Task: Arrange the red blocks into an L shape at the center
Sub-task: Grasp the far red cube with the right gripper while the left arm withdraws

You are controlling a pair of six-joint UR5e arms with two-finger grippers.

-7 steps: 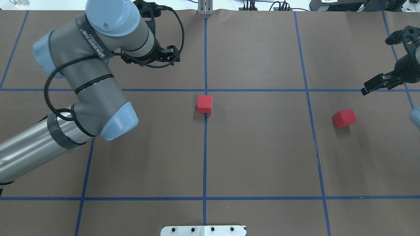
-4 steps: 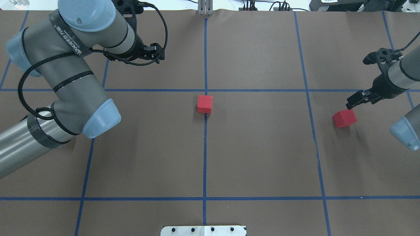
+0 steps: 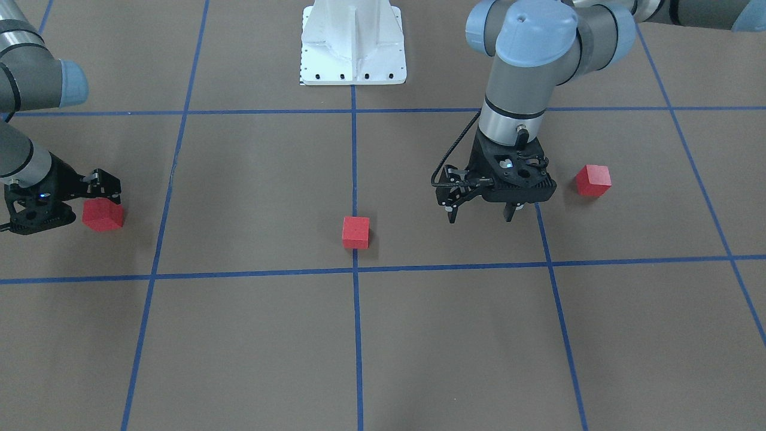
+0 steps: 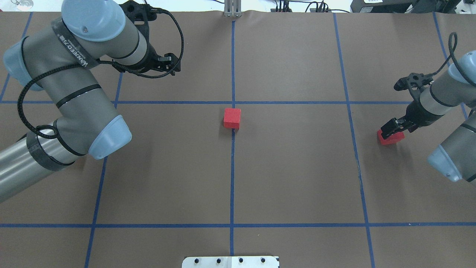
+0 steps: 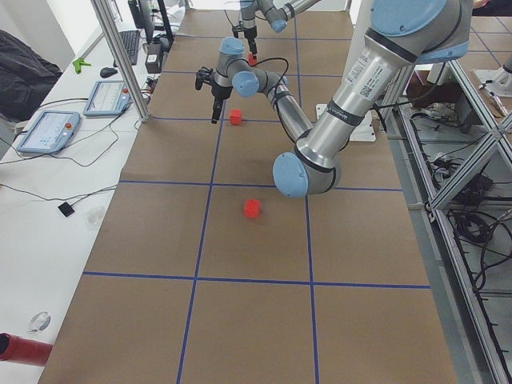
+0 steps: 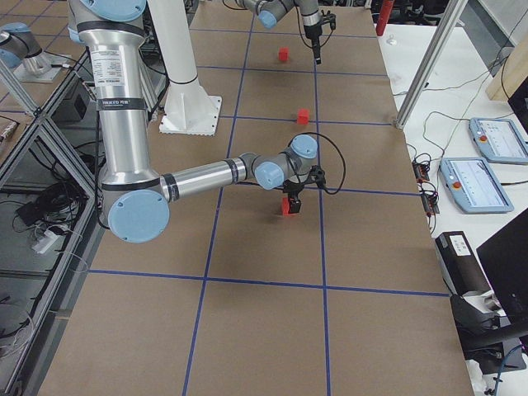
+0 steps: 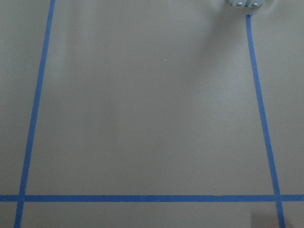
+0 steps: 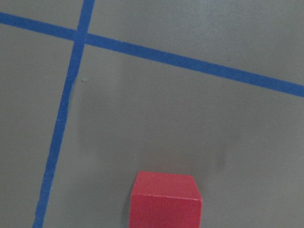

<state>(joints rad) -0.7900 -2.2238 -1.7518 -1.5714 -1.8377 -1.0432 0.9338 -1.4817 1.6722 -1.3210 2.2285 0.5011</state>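
Observation:
Three red blocks lie on the brown surface. One red block [image 3: 356,232] [image 4: 232,118] sits on the middle line, just on the robot's side of the center crossing [image 4: 232,102]. A second block [image 3: 103,215] [image 4: 391,138] lies at my right gripper [image 3: 90,206] [image 4: 392,128], which is open and low over it; the right wrist view shows this block [image 8: 165,200] at its bottom edge. The third block [image 3: 593,180] lies beyond my left gripper [image 3: 480,215] [image 4: 174,64], which is open, empty and raised. My left arm hides it in the overhead view.
The white robot base plate [image 3: 353,54] [image 4: 230,261] stands at the robot's edge of the table. A metal post [image 4: 232,9] stands at the far edge on the middle line. My left arm's elbow [image 4: 108,137] hangs over the left grid squares.
My right gripper has moved in from the right edge and down onto the right block. My left arm has swung further left, away from the middle line. The blocks have not moved.

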